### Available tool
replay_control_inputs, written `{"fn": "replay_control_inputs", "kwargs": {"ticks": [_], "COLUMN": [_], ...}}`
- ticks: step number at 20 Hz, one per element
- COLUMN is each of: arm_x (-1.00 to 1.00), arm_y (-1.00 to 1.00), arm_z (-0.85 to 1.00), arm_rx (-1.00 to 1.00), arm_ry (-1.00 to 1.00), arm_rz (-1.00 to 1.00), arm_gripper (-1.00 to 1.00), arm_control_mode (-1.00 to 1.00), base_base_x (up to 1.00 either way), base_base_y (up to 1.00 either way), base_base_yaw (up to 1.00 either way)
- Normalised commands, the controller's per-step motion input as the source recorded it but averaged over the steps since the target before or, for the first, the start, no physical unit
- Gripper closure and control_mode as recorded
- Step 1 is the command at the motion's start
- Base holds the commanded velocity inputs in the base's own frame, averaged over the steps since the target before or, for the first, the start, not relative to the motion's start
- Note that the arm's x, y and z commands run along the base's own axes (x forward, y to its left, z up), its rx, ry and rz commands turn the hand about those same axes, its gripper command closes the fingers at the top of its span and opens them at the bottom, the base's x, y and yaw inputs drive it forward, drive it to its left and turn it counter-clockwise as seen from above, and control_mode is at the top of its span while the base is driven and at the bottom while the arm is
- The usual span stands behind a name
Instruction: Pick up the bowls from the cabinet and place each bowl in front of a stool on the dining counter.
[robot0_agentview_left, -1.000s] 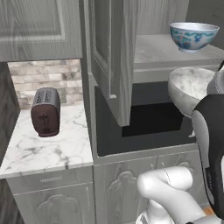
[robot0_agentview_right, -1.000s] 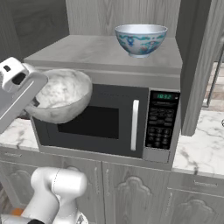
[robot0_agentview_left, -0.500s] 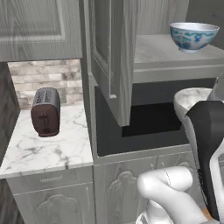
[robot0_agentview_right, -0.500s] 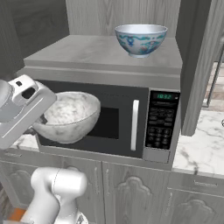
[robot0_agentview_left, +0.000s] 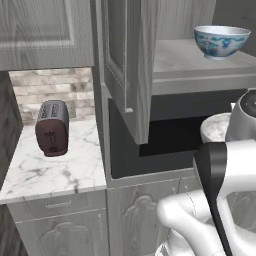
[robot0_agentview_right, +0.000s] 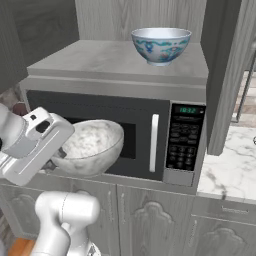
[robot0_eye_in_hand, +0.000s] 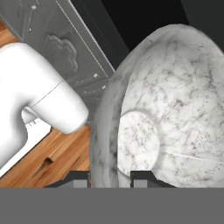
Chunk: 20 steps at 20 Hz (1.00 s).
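— Where's the marbled bowl (robot0_agentview_right: 92, 146)?
— In front of the microwave (robot0_agentview_right: 150, 125), the gripper (robot0_eye_in_hand: 110, 176) clamped on its rim, apparently.
— The painted bowl (robot0_agentview_right: 161, 45)?
— On the cabinet shelf (robot0_agentview_right: 100, 62).

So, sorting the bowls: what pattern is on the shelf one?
White with blue-teal and red painting, bowl, clearest in the right base view.

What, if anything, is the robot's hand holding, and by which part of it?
The hand holds the grey-white marbled bowl by its rim, with one fingertip inside the wall and one outside.
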Motion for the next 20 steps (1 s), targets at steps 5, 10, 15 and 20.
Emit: {"fn": "replay_control_inputs", "kwargs": {"ticks": [5, 10, 15, 20], "arm_x": [0.02, 0.00, 0.00, 0.00], "arm_y": [-0.04, 0.00, 0.00, 0.00], "arm_z": [-0.13, -0.09, -0.01, 0.00], "arm_rx": [0.00, 0.03, 0.00, 0.00], "arm_ry": [0.04, 0.02, 0.00, 0.00], "arm_rz": [-0.02, 0.00, 0.00, 0.00], "arm_gripper": [1.00, 1.00, 1.00, 1.00], "arm_control_mode": [-1.00, -1.00, -1.00, -1.00], "base_base_x": [0.00, 0.00, 0.00, 0.00], "base_base_y": [0.00, 0.00, 0.00, 0.00], "base_base_yaw": [0.00, 0.00, 0.00, 0.00]}}
